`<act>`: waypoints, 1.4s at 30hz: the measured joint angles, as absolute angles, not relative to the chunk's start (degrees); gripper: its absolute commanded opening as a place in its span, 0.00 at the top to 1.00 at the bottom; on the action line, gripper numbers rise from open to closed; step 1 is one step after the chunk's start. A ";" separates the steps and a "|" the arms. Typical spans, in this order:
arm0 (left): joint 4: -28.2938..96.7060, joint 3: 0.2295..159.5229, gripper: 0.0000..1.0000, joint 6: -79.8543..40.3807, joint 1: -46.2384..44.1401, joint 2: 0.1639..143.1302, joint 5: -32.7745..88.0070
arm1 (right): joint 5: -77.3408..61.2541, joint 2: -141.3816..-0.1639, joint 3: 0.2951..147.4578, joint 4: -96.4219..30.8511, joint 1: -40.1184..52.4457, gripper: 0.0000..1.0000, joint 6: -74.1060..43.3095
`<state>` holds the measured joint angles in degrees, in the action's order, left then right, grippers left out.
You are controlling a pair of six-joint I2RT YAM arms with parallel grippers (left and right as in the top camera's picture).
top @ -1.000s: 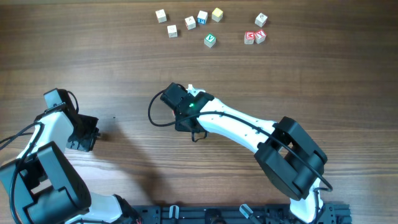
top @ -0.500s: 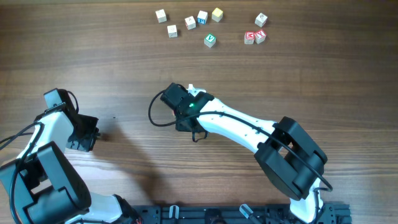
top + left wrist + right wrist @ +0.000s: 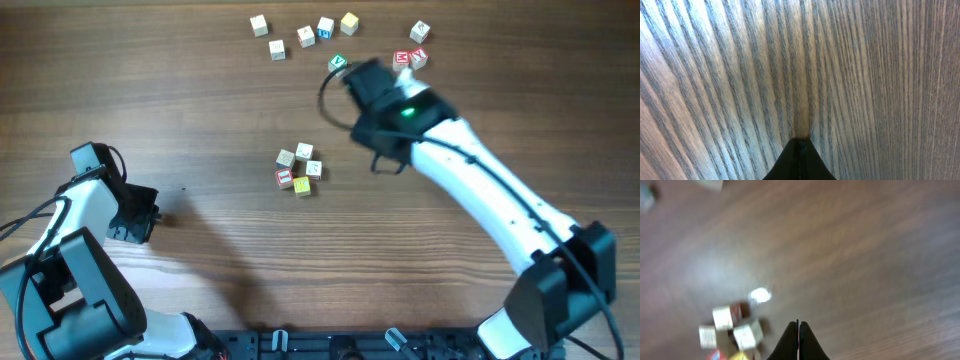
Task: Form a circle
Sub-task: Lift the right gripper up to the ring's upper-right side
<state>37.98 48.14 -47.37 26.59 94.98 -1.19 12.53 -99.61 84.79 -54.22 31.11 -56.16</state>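
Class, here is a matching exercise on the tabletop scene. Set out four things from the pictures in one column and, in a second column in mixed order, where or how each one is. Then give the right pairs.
Things
1. circle of five cubes
2. green-faced cube
3. left gripper
4. pair of red-lettered cubes

Places or states
A. shut, over bare wood, far from every cube
B. side by side at the far side of the table
C. near the middle of the table, apart from both arms
D. partly hidden by the right gripper in the overhead view

Pairs: 1-C, 2-D, 3-A, 4-B
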 measured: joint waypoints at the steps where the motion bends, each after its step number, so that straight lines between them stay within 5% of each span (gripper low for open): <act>1: 37.98 48.14 0.96 -47.37 26.59 94.98 -1.19 | 12.47 -100.05 84.36 -52.31 29.93 0.96 -55.51; 15: 38.02 48.14 0.96 -47.37 26.59 94.98 -1.23 | 1.02 -108.51 79.94 -38.65 28.29 0.96 -43.40; 42: 37.91 48.14 0.96 -47.37 26.59 94.98 -1.23 | -6.90 -112.25 79.94 -36.77 28.29 0.96 -38.65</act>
<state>37.91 48.14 -47.37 26.59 94.98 -1.23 -6.90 -112.25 79.94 -36.77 28.29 -38.65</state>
